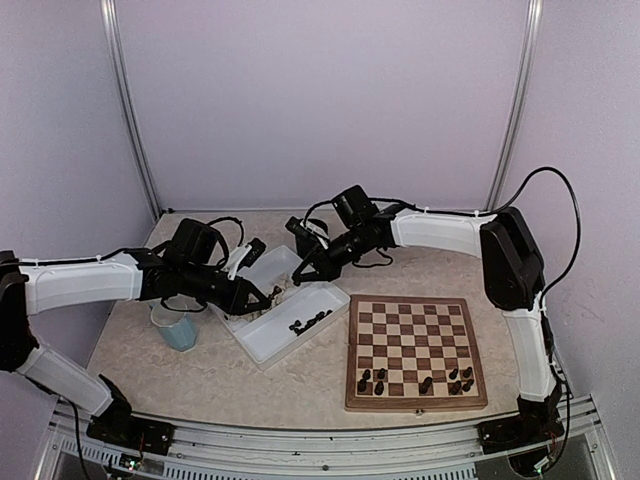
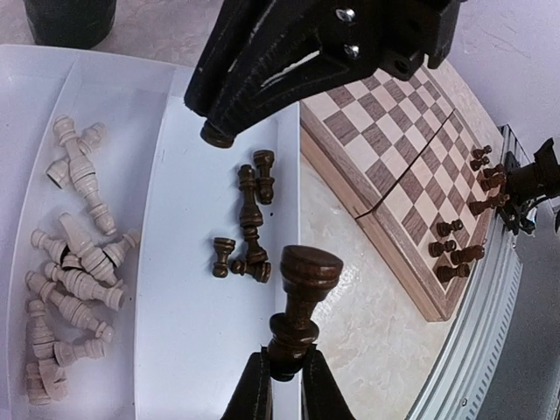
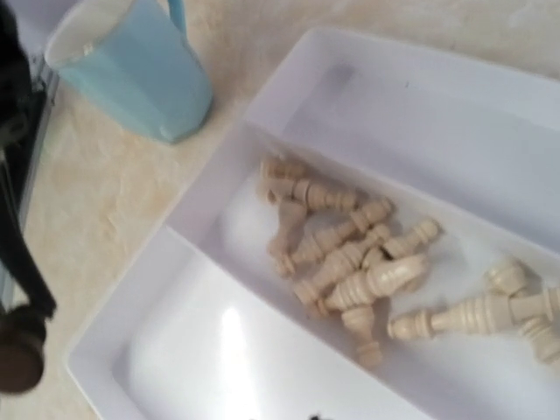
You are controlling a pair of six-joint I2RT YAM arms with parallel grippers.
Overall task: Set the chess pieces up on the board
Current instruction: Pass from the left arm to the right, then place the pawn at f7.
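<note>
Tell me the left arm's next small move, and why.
Probably swing right toward the board: the left gripper is shut on a dark piece over the tray, and the board's near rows, with a few dark pieces, have empty squares.

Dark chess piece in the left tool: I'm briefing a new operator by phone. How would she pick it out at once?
Find the white three-compartment tray left of the board. Over it, the left tool is shut on one dark chess piece. Unlike the dark pieces that lie loose on the tray floor, this one is held up off the floor in the tool.
</note>
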